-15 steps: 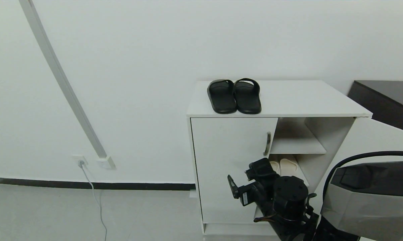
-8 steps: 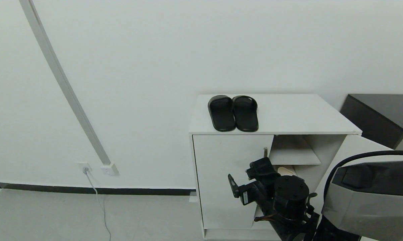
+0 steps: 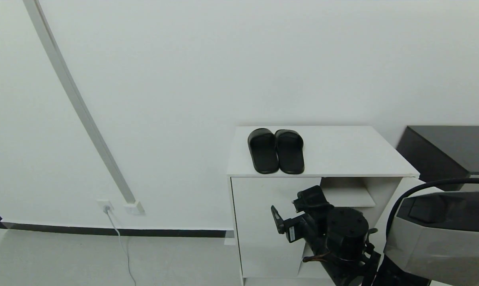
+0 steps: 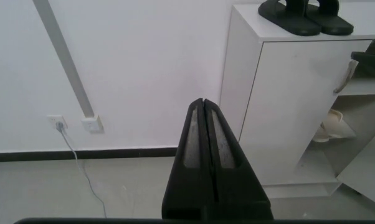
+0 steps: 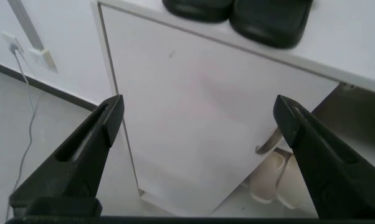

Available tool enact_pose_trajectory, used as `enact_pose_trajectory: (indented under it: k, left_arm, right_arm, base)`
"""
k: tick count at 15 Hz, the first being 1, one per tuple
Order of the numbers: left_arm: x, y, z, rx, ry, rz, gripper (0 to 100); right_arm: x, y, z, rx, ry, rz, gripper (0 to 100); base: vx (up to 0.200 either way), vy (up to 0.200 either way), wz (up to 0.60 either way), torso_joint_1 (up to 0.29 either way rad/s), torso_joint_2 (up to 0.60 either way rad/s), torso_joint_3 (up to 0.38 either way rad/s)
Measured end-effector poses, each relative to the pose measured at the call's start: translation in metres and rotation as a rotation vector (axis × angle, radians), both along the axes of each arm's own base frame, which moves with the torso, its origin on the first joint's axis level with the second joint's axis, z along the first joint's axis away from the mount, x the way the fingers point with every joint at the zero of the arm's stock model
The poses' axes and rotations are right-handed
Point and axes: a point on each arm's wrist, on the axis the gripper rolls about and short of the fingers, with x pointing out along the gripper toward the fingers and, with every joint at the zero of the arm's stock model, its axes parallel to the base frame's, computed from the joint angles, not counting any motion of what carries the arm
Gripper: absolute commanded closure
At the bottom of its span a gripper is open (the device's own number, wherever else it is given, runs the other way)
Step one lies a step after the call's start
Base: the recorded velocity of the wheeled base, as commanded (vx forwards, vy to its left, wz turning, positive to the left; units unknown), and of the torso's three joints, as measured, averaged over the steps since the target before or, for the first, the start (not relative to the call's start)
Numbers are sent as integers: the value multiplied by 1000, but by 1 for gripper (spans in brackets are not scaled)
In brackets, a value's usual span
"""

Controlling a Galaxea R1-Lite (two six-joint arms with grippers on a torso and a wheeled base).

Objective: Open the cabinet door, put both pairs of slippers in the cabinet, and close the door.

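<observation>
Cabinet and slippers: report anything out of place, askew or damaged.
Nothing spilled, damaged or askew. The black rubber slippers lie neatly paired on top of the white wooden cabinet, not inside; the cream foam slippers sit on a shelf inside it.

In the head view the right arm (image 3: 334,234) covers the cabinet's (image 3: 342,155) lower opening and its handle, and the cabinet's foot runs off the bottom edge. The black slippers (image 4: 306,12), near the cabinet top's front-left corner, are cropped in both wrist views. The pale slippers (image 5: 275,180) lie partly behind the closed door (image 5: 187,106). A dark unit (image 3: 446,151) is cut off at the right edge.
</observation>
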Motion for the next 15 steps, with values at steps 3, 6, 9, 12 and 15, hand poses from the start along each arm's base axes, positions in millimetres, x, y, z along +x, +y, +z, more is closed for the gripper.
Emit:
enact_pose_trajectory:
  k: [3, 6, 9, 12, 15]
  left_arm:
    - [0, 0, 0, 0, 0, 0, 100]
    - [0, 0, 0, 0, 0, 0, 100]
    - [0, 0, 0, 0, 0, 0, 100]
    - [0, 0, 0, 1, 0, 0, 100]
    - [0, 0, 0, 1, 0, 0, 100]
  right_arm:
    - [2, 0, 0, 1, -1, -1, 0]
    - [5, 1, 1, 10, -10, -11, 0]
    - [11, 7, 9, 39, -40, -9, 0]
    - [30, 17, 13, -7, 69, -36, 0]
    - [51, 32, 44, 38, 136, -128, 0]
  base:
    - [0, 0, 0, 175, -370, -203]
    - [0, 0, 0, 39, -98, -44]
    - [0, 0, 0, 0, 0, 0]
    - [0, 0, 0, 0, 0, 0]
    - [0, 0, 0, 0, 0, 0]
